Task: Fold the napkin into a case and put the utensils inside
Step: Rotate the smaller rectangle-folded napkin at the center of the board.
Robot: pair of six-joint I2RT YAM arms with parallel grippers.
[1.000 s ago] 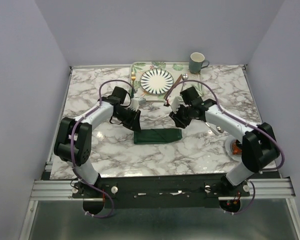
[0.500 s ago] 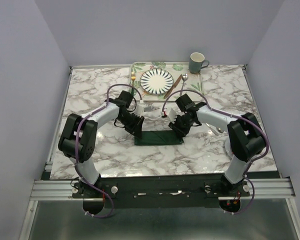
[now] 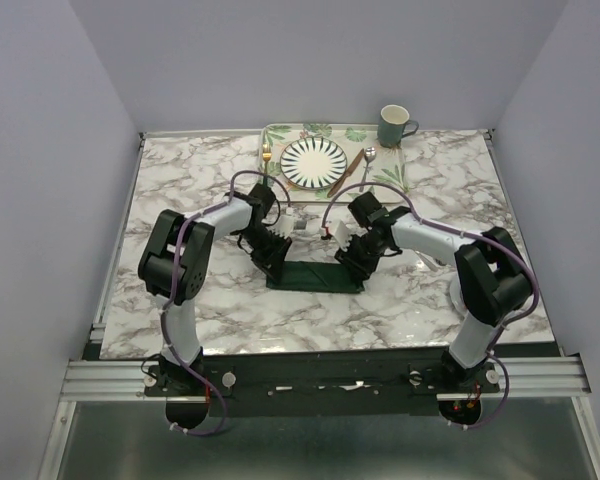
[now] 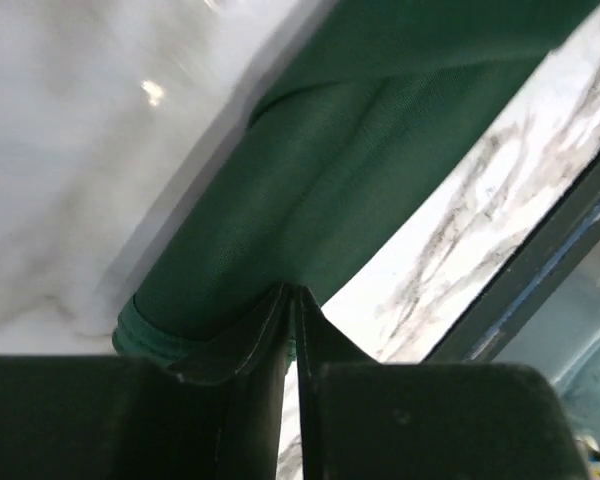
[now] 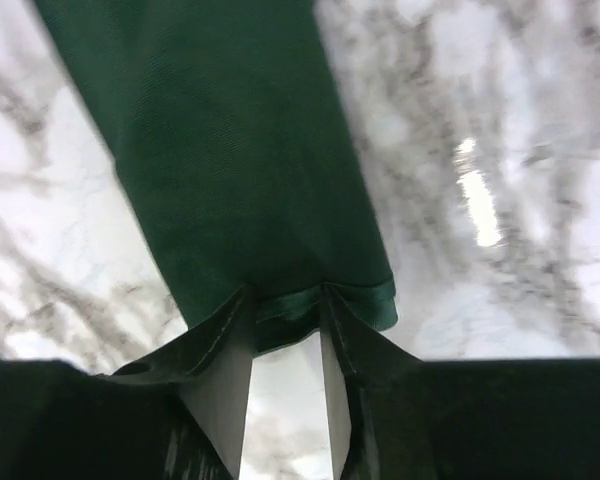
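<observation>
Both arms have dropped and closed in on the cloth over the last second, from a hover above the marble table (image 3: 180,200) to a low stance at either short end of the soft dark green cloth napkin (image 3: 312,274). The napkin lies as a narrow folded strip spanning the gap between the two tools.

The left gripper (image 3: 271,252) sits at the strip's left end. In its wrist view the fingertips (image 4: 245,335) are pressed almost together, with the rolled hem nipped right at their tips. The right gripper (image 3: 351,256) sits at the opposite end. Its fingertips (image 5: 220,340) stand a little apart with the shiny hem lying between them, and I cannot tell whether they actually clamp it.

Beyond both grippers, on the far side, the slim gold fork (image 3: 266,160), copper-brown knife (image 3: 346,172) and silver spoon (image 3: 367,162) lie by the round striped plate (image 3: 314,162) on the leaf-patterned tray (image 3: 280,132), so none is in a case yet.

The step in hand looks like taking hold of the two ends for another fold. To do it well, each tool should catch every layer at its hem rather than only the top one. The right fingers should close fully before any lift. Both ends should then rise and travel together at the same pace, keeping the strip taut enough that the existing creases do not slide apart. A lopsided pull would likely skew the fold.
</observation>
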